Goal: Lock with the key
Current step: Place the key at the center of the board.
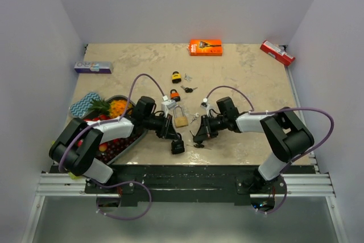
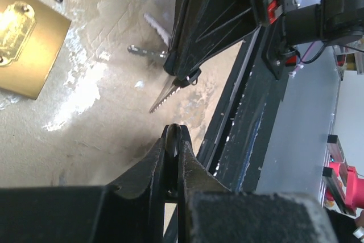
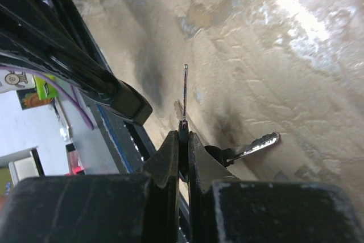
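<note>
My left gripper (image 1: 172, 135) is shut on the metal shackle (image 2: 173, 140) of a black padlock (image 1: 177, 145). The lock's body hangs below the fingers near the table's front edge. A short way to its right, my right gripper (image 1: 198, 138) is shut on the black head of a key (image 3: 185, 92). The key's blade shows edge-on, pointing away from the fingers toward the padlock (image 3: 129, 104), with a gap between them. A second key (image 3: 256, 145) dangles from the same ring. In the left wrist view my right gripper's fingers (image 2: 193, 55) show with keys (image 2: 159, 98) hanging beneath.
A brass padlock (image 1: 181, 119) lies just behind both grippers. Two small padlocks (image 1: 176, 77) (image 1: 174, 95) and loose keys (image 1: 187, 89) lie farther back. A fruit tray (image 1: 122, 99) and a blue cloth (image 1: 84, 103) are at the left. Boxes (image 1: 205, 47) (image 1: 277, 53) (image 1: 92, 67) line the back.
</note>
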Tool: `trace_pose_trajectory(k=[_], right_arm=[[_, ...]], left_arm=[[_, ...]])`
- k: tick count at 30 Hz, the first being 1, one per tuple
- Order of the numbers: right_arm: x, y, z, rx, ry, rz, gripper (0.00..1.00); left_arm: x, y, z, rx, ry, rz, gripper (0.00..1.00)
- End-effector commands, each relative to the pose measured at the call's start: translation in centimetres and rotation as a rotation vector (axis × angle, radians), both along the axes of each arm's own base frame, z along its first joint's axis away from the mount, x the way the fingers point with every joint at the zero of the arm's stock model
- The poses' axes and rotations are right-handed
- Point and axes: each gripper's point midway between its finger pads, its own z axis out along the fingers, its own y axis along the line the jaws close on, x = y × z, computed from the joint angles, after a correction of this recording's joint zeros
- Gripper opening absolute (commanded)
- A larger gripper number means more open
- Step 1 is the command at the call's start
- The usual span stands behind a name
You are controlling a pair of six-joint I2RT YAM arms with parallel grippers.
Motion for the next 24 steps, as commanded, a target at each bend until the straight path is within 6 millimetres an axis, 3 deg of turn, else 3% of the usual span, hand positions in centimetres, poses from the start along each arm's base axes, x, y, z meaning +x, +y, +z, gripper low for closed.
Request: trace_pose_trajectory(k=[1, 6, 12, 15, 19, 24], right_arm=[[2.3, 0.8, 0.7, 0.003, -0.079, -0.016, 0.0], [2.7, 0.6, 0.1, -0.033, -0.081, -0.018, 0.0], [2.4, -0.1, -0.7, -0.086, -0.075, -0.007, 0.11], [2.2, -0.3, -0.9, -0.101, -0.065, -0.001, 0.17], [2.1, -0.4, -0.8, -0.107, -0.068, 0.009, 0.33], [2.3, -0.5, -0.3, -0.105, -0.09, 0.003, 0.41]], left_arm=[[1.4, -1.3, 1.5, -0.061, -0.089, -0.055, 0.0], [1.7, -1.2, 0.7, -0.034, -0.099, -0.055, 0.0], [2.7, -1.2, -0.1, 0.003, -0.118, -0.037, 0.01], [3.4, -1.2, -0.4, 0.024, -0.128, -0.035, 0.11], [3.7, -0.9, -0.7, 0.068, -0.134, -0.046, 0.27], [3.9, -0.8, 0.0, 0.079, -0.156, -0.061, 0.42]])
